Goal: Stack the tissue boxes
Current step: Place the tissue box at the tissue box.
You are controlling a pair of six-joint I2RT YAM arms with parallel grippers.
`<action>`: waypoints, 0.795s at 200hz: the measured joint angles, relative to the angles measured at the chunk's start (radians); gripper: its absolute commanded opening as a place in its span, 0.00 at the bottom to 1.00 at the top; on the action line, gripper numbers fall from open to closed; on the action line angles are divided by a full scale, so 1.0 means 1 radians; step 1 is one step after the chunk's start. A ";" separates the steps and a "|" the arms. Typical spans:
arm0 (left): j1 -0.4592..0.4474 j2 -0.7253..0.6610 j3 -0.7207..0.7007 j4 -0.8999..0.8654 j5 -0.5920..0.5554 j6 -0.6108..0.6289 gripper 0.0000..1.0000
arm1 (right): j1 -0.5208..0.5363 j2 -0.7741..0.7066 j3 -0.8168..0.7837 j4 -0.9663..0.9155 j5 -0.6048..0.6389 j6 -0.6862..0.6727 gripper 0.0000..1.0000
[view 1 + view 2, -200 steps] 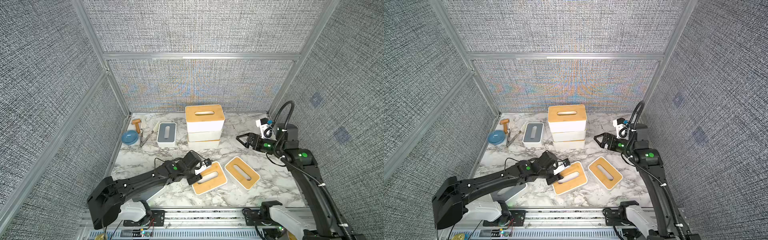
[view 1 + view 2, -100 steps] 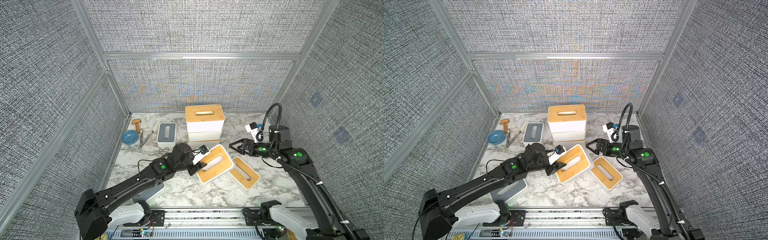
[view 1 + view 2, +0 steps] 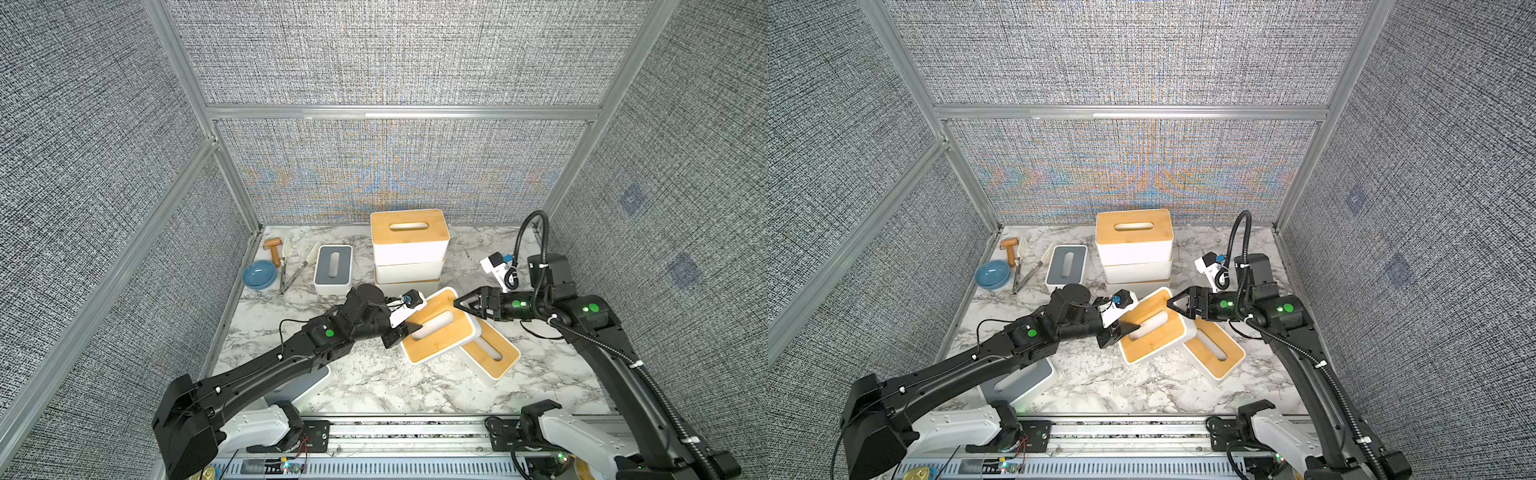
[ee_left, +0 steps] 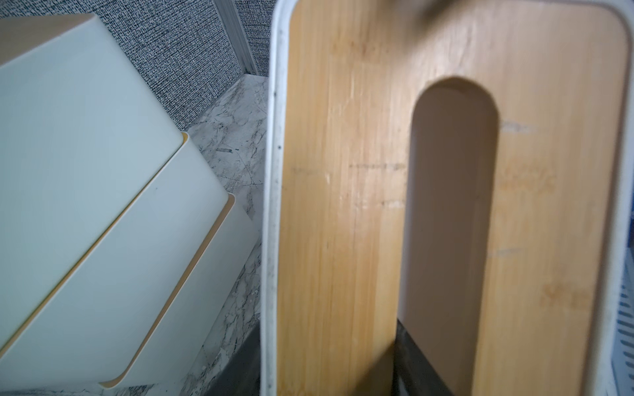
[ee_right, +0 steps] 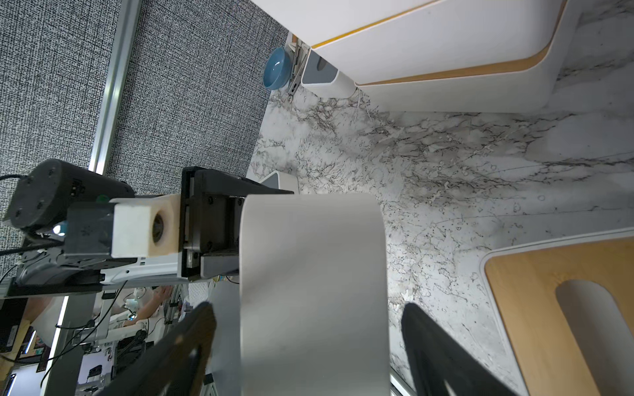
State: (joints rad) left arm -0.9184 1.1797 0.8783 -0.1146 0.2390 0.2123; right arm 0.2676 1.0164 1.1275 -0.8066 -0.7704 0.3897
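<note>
My left gripper (image 3: 409, 330) (image 3: 1125, 330) is shut on the near end of a bamboo-lidded tissue box (image 3: 440, 328) (image 3: 1152, 328) and holds it tilted above the table. In the left wrist view one finger (image 4: 411, 370) sits in the lid (image 4: 343, 205) slot and the other is outside the wall. My right gripper (image 3: 457, 302) (image 3: 1170, 302) (image 5: 308, 343) is open and straddles the box's far end (image 5: 314, 291), with gaps on both sides. A stack of three boxes (image 3: 409, 249) (image 3: 1133, 245) stands at the back. Another bamboo box (image 3: 490, 353) (image 5: 566, 308) lies on the table, partly under the held one.
One grey-lidded box (image 3: 333, 268) sits left of the stack, and a second one (image 3: 309, 382) is partly hidden under my left arm. A blue bowl (image 3: 259, 274), a wooden-handled tool (image 3: 273, 245) and tongs (image 3: 291, 270) lie at the back left. Mesh walls close three sides.
My left gripper has lifted the bamboo box off the table and carried it back and to the right. My right gripper has moved left to its far end, jaws narrowing.
</note>
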 measured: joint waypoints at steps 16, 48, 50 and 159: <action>0.000 0.000 0.000 0.017 -0.001 0.000 0.24 | 0.000 -0.003 -0.004 -0.005 -0.001 0.001 0.84; 0.000 0.000 -0.002 0.040 0.003 0.001 0.24 | 0.000 -0.008 -0.017 -0.012 -0.005 0.005 0.80; 0.000 0.000 -0.002 0.039 0.003 0.001 0.24 | 0.000 -0.009 -0.017 -0.012 -0.005 0.006 0.80; 0.001 0.019 -0.002 0.036 0.016 0.004 0.24 | 0.014 -0.043 -0.043 -0.008 -0.004 0.017 0.56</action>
State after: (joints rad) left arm -0.9173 1.1992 0.8761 -0.0788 0.2546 0.2165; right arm 0.2817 0.9737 1.0847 -0.8146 -0.7742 0.4068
